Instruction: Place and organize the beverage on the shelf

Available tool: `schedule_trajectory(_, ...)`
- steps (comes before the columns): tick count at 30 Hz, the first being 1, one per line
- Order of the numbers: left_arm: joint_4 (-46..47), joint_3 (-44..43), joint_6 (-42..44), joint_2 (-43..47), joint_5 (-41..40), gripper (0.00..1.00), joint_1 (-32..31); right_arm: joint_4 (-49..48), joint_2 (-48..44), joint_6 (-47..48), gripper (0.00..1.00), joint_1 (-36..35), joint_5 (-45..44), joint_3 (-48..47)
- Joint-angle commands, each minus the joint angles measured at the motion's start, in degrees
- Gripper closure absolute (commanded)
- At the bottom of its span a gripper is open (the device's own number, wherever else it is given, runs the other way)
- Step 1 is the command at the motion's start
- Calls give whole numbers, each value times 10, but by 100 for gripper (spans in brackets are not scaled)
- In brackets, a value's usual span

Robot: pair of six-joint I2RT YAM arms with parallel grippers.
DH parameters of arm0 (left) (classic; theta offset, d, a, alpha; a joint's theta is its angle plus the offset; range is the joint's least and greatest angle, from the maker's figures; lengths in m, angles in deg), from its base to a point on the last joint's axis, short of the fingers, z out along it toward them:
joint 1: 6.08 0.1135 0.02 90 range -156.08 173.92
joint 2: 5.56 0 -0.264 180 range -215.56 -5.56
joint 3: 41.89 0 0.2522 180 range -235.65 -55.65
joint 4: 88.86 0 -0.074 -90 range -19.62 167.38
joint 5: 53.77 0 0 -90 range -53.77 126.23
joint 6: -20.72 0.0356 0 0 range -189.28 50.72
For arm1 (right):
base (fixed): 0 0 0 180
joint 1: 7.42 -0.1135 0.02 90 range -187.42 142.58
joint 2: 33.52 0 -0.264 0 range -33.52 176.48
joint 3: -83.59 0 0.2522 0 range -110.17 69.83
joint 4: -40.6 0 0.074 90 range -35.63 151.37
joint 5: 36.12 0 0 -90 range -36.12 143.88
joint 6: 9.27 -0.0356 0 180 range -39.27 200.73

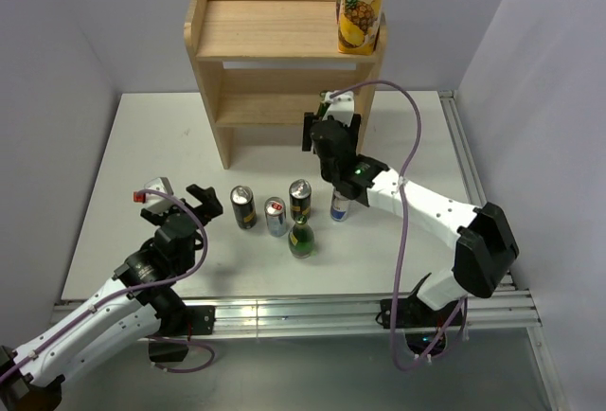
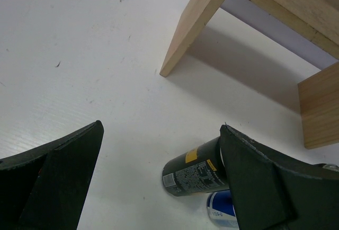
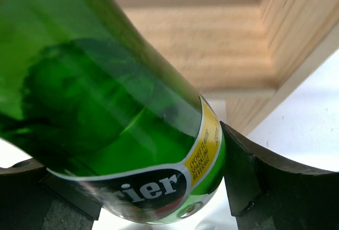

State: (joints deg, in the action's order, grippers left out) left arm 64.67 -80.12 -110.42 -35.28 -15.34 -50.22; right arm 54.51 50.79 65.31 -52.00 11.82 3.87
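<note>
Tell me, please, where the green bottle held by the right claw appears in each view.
Top external: the green bottle shows only as a sliver at the right claw, before the shelf's lower tier.
Left wrist: not in it.
Right wrist: fills left and centre, between the fingers.
Shared landmark: the light-wood shelf, in all three.

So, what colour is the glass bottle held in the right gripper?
The glass bottle is green; the right wrist view shows it best.
</note>
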Motion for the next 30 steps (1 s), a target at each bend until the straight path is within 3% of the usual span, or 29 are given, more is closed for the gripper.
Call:
schedule_trajectory(1,20,3,10,6,7,1,-2,-69,-14,10,100,29,9,-77)
schedule_trajectory(30,21,6,10,14,5,1,-2,-65,113,-18,100,120,31,-192)
